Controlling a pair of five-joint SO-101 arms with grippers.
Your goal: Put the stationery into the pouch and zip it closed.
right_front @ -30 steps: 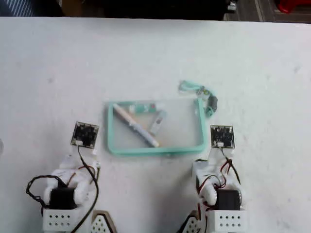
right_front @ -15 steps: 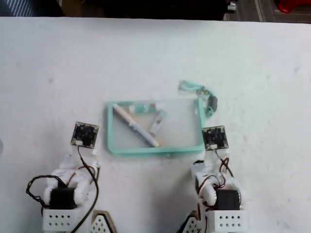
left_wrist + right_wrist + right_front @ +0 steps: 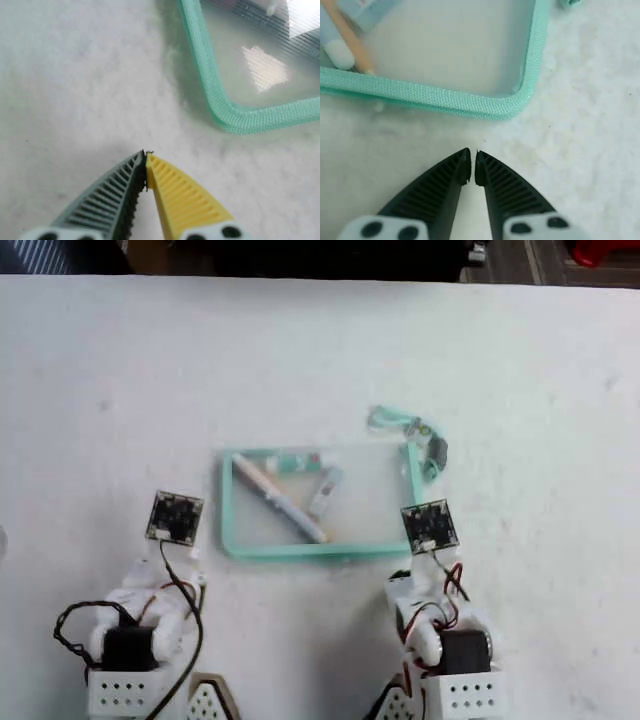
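A clear pouch with a teal rim point(image 3: 228, 502) lies flat mid-table. Inside it are a pencil point(image 3: 283, 500) lying slantwise, a pale blue item point(image 3: 325, 490) and a small teal piece point(image 3: 292, 462). A teal strap with a grey toggle point(image 3: 434, 452) trails from its far right corner. My left gripper point(image 3: 145, 156) is shut and empty, just off the pouch's near left corner point(image 3: 235, 120). Also shut and holding nothing, my right gripper point(image 3: 472, 159) sits close to the near right corner point(image 3: 517, 102). The pencil's end point(image 3: 350, 42) shows through the plastic there.
The white table point(image 3: 520, 360) stretches wide around the pouch. Both arm bases point(image 3: 130, 660) point(image 3: 450, 665) stand at the near edge. Dark floor and a red object point(image 3: 605, 250) lie beyond the far edge.
The right arm's wrist has swung left, toward the pouch's near right corner. The left arm and the pouch have stayed still.
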